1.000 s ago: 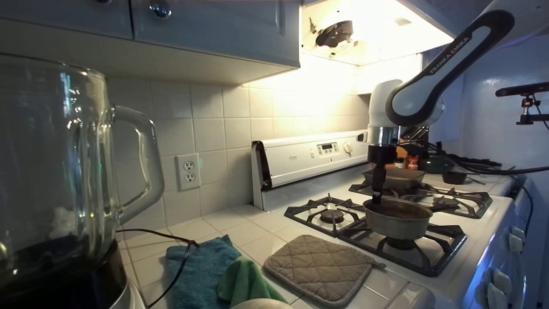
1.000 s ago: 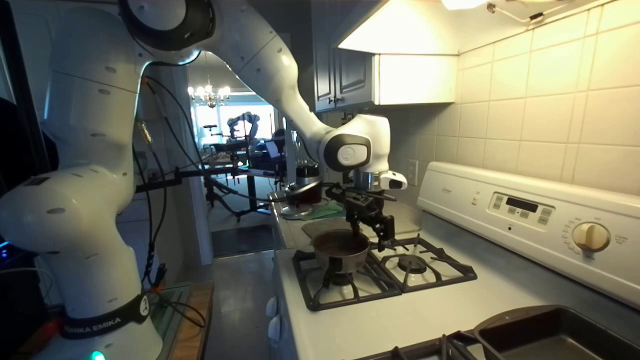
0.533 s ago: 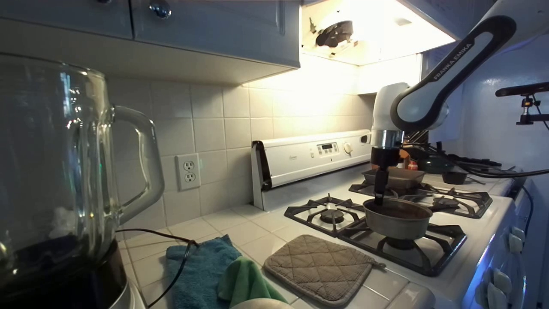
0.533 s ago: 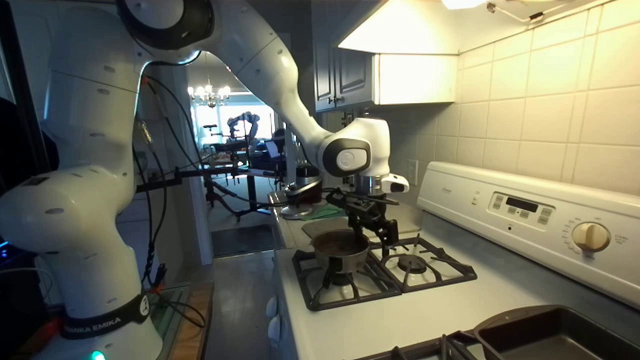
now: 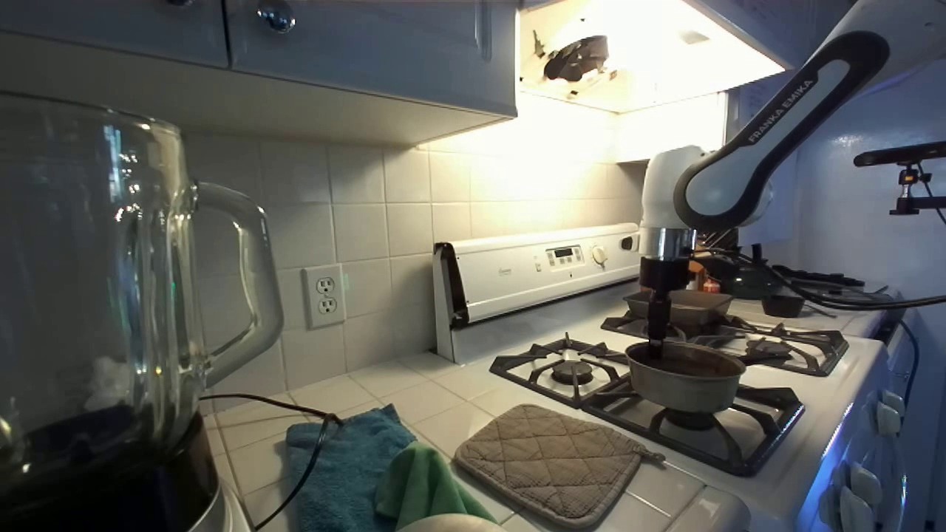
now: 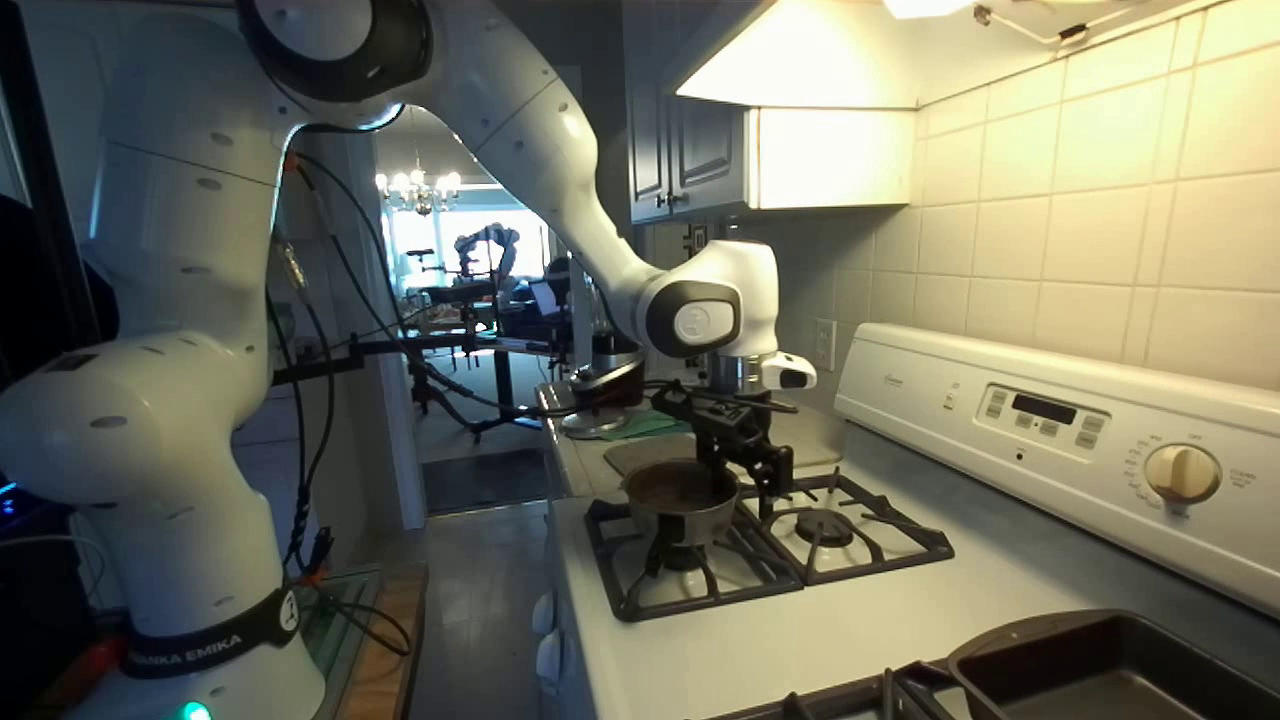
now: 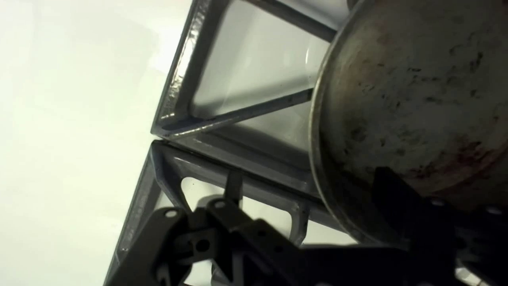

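A worn metal saucepan (image 5: 684, 391) sits upright on the near right burner grate (image 5: 750, 464) of a white gas stove (image 5: 834, 395) in an exterior view. The gripper (image 7: 309, 182) is spread over its left edge, nothing pinched: in the wrist view the rim runs between the fingers, one over the stained interior, the other outside it. Whether either touches the metal, I cannot tell. On the tiled counter (image 5: 414, 384) at the near left lies a grey quilted pot holder (image 5: 554, 462); a baking pan (image 5: 698, 309) stands at the far end of the stove. The step in hand looks like setting the fingers astride the saucepan's wall. The next move seems to call for the rim midway between both tips, and both low enough, before the fingers draw together.
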